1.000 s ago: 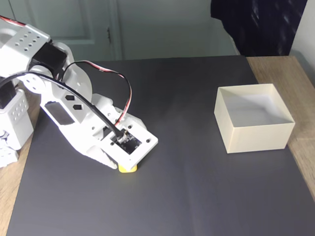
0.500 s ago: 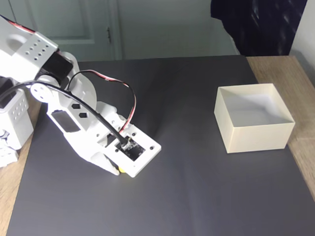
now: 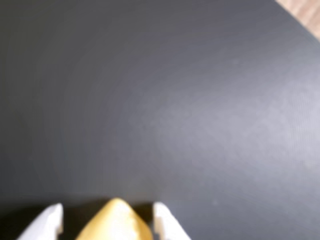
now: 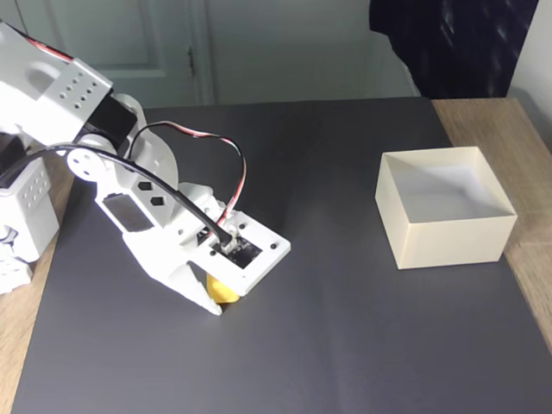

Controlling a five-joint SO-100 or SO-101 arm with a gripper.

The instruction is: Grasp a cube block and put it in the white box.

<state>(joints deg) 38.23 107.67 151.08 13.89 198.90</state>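
In the fixed view the white arm (image 4: 129,207) reaches from the mat's left edge over the dark mat (image 4: 328,345). Its gripper (image 4: 216,297) is closing on the yellow cube (image 4: 222,291), low over the mat's left half; the wrist view shows the cube (image 3: 114,222) between both fingers (image 3: 165,220). The box (image 4: 444,228) sits well apart near the mat's right edge, with bare mat between.

The white arm reaches down and to the right in the fixed view, wrist pitched low. Its tool (image 4: 217,297) has 2 white fingers (image 3: 165,220) closing on the cube block (image 3: 115,222).
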